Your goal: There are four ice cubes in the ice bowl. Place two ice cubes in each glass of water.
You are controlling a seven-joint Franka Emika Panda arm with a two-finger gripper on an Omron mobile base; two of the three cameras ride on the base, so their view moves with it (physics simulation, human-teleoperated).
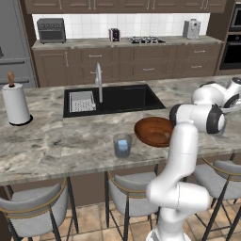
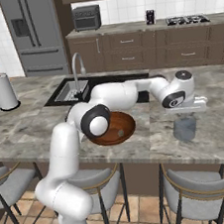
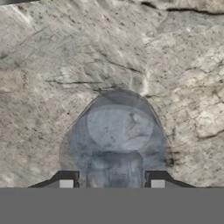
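Gripper hangs over the right glass on the marble counter; fingertips closed on an ice cube. That glass: clear grey-blue, straight-sided, pale cube-like shape above it, between the fingertips. Left glass holds pale blue ice, at 8 o'clock of the reddish-brown wooden ice bowl, just beside it.

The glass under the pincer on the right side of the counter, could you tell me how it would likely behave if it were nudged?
The glass is short and straight-sided, so it probably slides on the smooth marble counter rather than tipping. It looks clear and thin-walled, so likely fragile. Standing near the counter's front edge, a push that way seems risky.
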